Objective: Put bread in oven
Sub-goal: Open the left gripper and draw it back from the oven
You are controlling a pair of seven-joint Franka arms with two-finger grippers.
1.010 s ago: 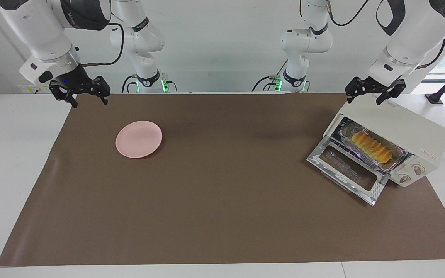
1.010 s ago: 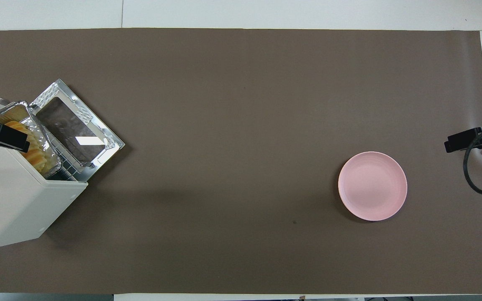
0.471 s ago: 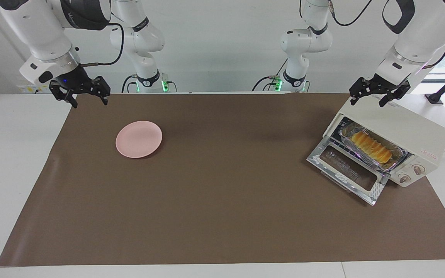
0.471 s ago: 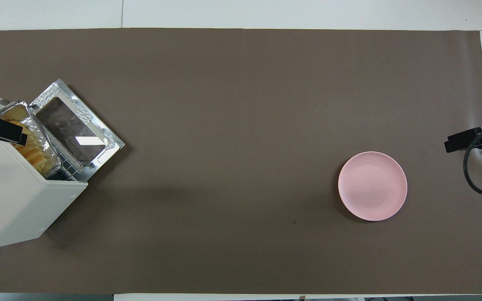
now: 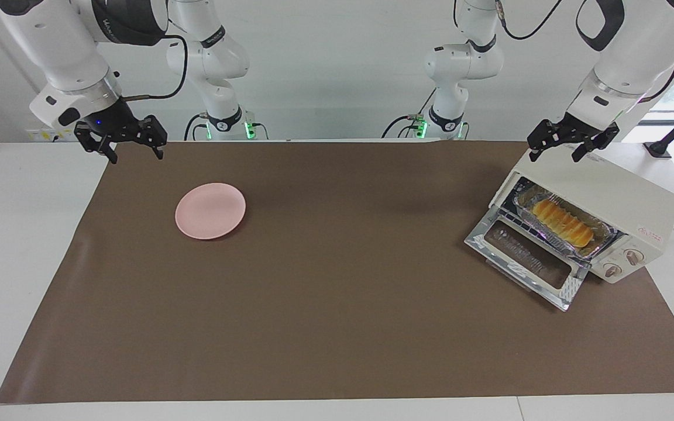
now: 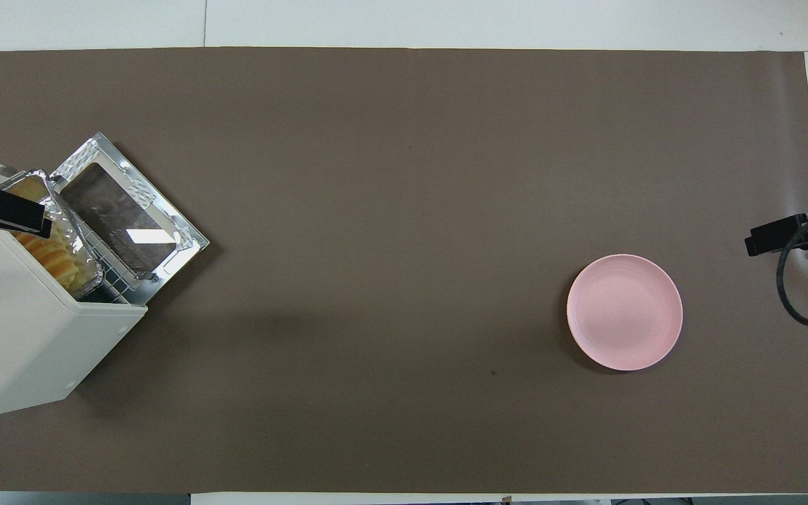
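Inside the toaster oven [image 5: 591,216], at the left arm's end of the table [image 5: 337,275], the bread [image 5: 563,222] lies in a silver foil tray [image 5: 565,217] on the rack, so the loading looks done and only the glass door [image 5: 524,262] remains, dropped flat in front of the oven. The loaf's long axis runs along the oven's width, parallel to the open mouth, one end toward the knobs [image 5: 623,263], which suits the shallow, wide cavity. The left gripper [image 5: 571,140] hangs over the oven's top corner with fingers spread and empty, apparently clear of the opening. The right gripper [image 5: 120,137] waits well apart from the oven, fingers also open, holding nothing, farther from the robots than the bare pink plate [image 5: 210,210].
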